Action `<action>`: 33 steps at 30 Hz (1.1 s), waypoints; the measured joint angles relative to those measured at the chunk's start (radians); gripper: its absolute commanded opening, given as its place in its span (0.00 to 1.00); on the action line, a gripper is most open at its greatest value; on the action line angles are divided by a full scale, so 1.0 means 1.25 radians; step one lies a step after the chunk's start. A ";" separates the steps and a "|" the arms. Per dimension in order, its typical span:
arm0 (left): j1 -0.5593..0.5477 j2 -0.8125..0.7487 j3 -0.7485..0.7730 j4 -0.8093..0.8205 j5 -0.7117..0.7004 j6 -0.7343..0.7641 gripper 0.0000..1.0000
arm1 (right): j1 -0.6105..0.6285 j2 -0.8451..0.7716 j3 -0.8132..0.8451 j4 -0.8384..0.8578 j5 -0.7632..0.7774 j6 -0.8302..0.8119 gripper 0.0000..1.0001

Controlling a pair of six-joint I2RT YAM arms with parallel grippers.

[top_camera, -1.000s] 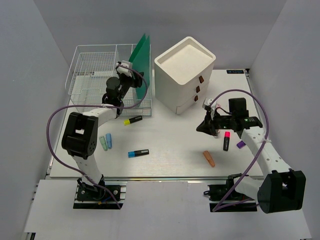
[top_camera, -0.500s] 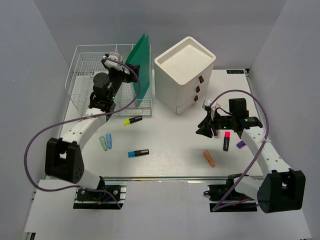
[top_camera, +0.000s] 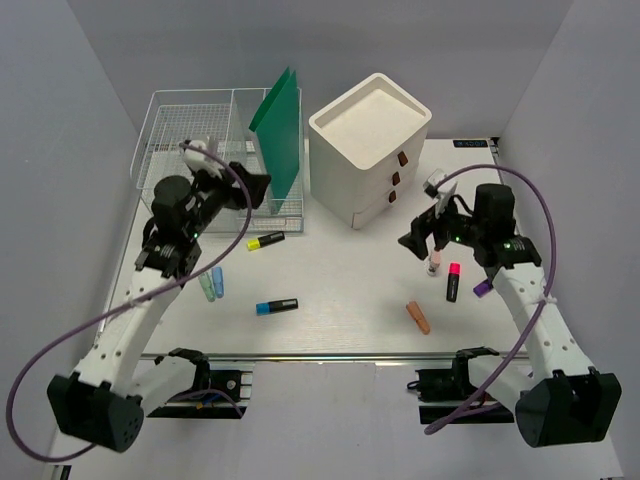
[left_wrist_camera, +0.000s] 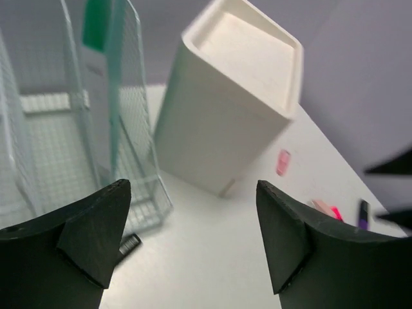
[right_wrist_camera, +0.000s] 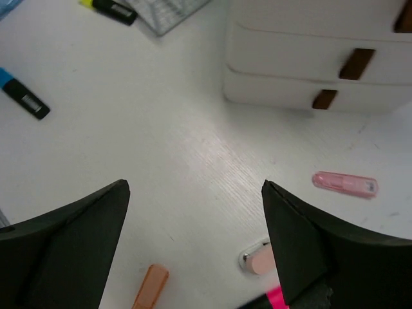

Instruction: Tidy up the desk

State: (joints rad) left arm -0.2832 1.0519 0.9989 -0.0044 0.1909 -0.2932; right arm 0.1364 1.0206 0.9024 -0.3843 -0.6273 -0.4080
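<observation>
The desk (top_camera: pixel 340 290) is a white tabletop strewn with small items. My left gripper (top_camera: pixel 250 188) hangs open and empty in front of the wire basket (top_camera: pixel 165 125); in its wrist view the left gripper (left_wrist_camera: pixel 193 212) has bare desk between its fingers. My right gripper (top_camera: pixel 418 232) is open and empty above the desk, right of the drawer box. Under the right gripper (right_wrist_camera: pixel 195 193) lie a small white-and-pink piece (right_wrist_camera: pixel 259 258), a pink highlighter (top_camera: pixel 453 281) and an orange piece (right_wrist_camera: pixel 149 284).
A green folder (top_camera: pixel 280 125) stands in the basket. The white three-drawer box (top_camera: pixel 370 150) sits at the back centre. Loose on the desk: yellow highlighter (top_camera: pixel 265 240), blue highlighter (top_camera: pixel 277 306), two small pale caps (top_camera: pixel 211 285), a purple piece (top_camera: pixel 481 288), a pink flat piece (right_wrist_camera: pixel 345 184).
My left arm has drawn back from the basket toward the left. My right gripper has opened and risen higher above the desk; the white-and-pink piece lies below it.
</observation>
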 measured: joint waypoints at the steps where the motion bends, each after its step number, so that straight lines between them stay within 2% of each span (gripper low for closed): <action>1: 0.000 -0.031 -0.023 -0.019 0.020 -0.014 0.86 | -0.004 0.018 0.024 -0.001 0.022 0.023 0.89; 3: 0.000 -0.076 -0.065 -0.042 0.067 -0.034 0.85 | -0.015 0.065 0.082 0.004 0.055 0.068 0.88; 5: 0.000 -0.101 -0.097 -0.064 0.111 -0.043 0.85 | -0.026 0.114 0.136 0.005 0.077 0.103 0.83; 10: 0.000 -0.127 -0.166 -0.117 0.183 -0.030 0.92 | -0.052 0.227 0.264 0.012 0.085 0.164 0.76; 17: 0.000 -0.204 -0.299 -0.112 0.206 -0.016 0.93 | -0.067 0.415 0.433 0.013 0.030 0.150 0.65; 20: 0.000 -0.194 -0.308 -0.121 0.220 -0.006 0.93 | -0.068 0.488 0.469 0.008 0.005 0.123 0.62; 26: 0.000 -0.172 -0.308 -0.124 0.244 0.009 0.93 | -0.068 0.599 0.533 -0.018 -0.007 0.066 0.65; 33: 0.000 -0.182 -0.308 -0.122 0.252 0.018 0.93 | -0.068 0.618 0.559 -0.017 -0.003 0.046 0.65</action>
State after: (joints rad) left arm -0.2836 0.8242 0.6140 -0.1574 0.5064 -0.2707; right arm 0.0517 1.7927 1.6016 -0.4057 -0.6315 -0.3504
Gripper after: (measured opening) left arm 0.932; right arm 0.649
